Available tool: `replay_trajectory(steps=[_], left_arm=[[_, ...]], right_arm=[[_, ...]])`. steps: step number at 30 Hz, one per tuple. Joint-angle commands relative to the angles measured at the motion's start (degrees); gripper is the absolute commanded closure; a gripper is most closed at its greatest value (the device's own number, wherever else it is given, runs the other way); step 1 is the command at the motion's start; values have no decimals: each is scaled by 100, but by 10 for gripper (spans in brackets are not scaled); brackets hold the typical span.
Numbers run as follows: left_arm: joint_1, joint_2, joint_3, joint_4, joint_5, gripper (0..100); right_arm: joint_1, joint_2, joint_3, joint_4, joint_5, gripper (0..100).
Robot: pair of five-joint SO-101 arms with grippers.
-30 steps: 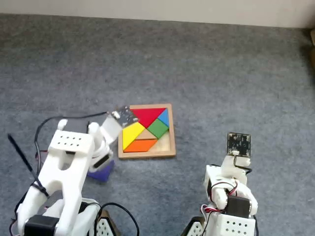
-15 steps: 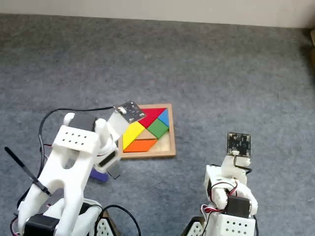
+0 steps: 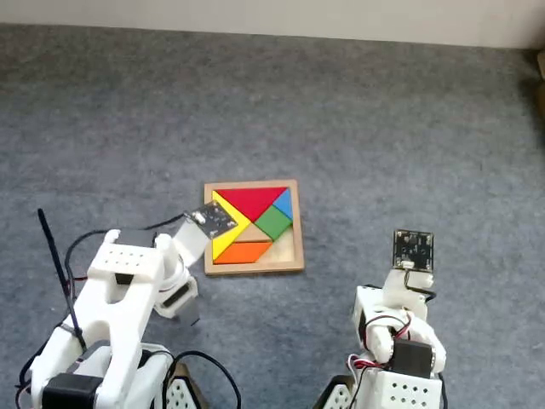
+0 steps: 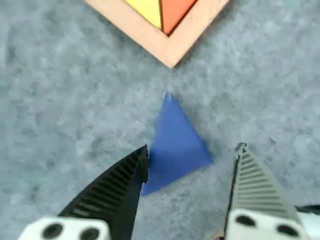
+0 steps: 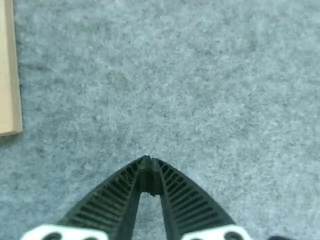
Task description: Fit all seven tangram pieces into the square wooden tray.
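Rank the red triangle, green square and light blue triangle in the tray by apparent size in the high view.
1. red triangle, clearly largest
2. green square
3. light blue triangle, smallest

All three lie flat in the tray at about the same distance from the camera, so nearness does not skew the order.

surface: grey felt-like mat (image 3: 400, 128) | far edge: pale band (image 3: 255, 13)

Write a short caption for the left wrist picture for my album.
Open left gripper framing a blue triangle on the grey carpet, just off the wooden tray's corner.
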Motion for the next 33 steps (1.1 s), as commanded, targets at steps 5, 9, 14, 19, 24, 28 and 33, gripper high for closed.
replay_trajectory(steps=[5, 9, 14, 19, 24, 28, 33], left_arm=[[-119, -66, 110, -123, -44, 727], [-119, -66, 189, -132, -176, 758], [-198, -66, 312, -123, -536, 780], [-233, -66, 330, -123, -536, 779], [-215, -119, 303, -123, -510, 827], [-207, -127, -31, -53, -510, 886], [-198, -127, -585, 651, -510, 884]], right_arm=[[75, -66, 391, -127, 53, 993], [75, -66, 391, -127, 44, 993], [75, -66, 391, -127, 44, 993], [75, -66, 391, -127, 44, 993], [75, -66, 391, -127, 44, 993], [75, -66, 391, -127, 44, 993], [75, -66, 391, -127, 44, 993]])
